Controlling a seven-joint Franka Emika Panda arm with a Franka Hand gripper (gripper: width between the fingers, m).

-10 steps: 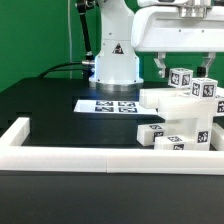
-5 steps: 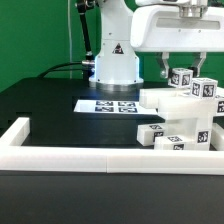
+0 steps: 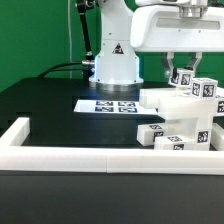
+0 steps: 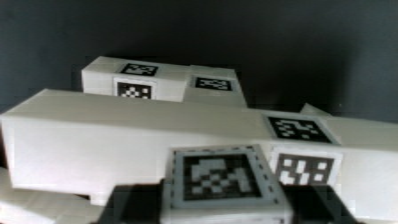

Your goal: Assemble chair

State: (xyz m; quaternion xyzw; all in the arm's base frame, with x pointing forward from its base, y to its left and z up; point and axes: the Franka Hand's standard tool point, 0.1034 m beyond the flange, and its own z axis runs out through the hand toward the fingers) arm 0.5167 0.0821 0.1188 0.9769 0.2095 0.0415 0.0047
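The chair parts form a white blocky cluster at the exterior view's right: a flat panel, small tagged cubes sitting on it, and small tagged blocks lying in front. My gripper hangs over the cluster, shut on one small tagged cube. In the wrist view that cube's tagged face sits between my dark fingers, with the gripper closed against both of its sides. Beyond it lie the wide white panel and another tagged block.
The marker board lies flat on the black table in front of the arm's white base. A long low white border rail runs along the front and turns up at the exterior view's left.
The fingers stood wide apart on either side of the small cube and have closed in onto it. The arm and the chair parts have stayed in place.
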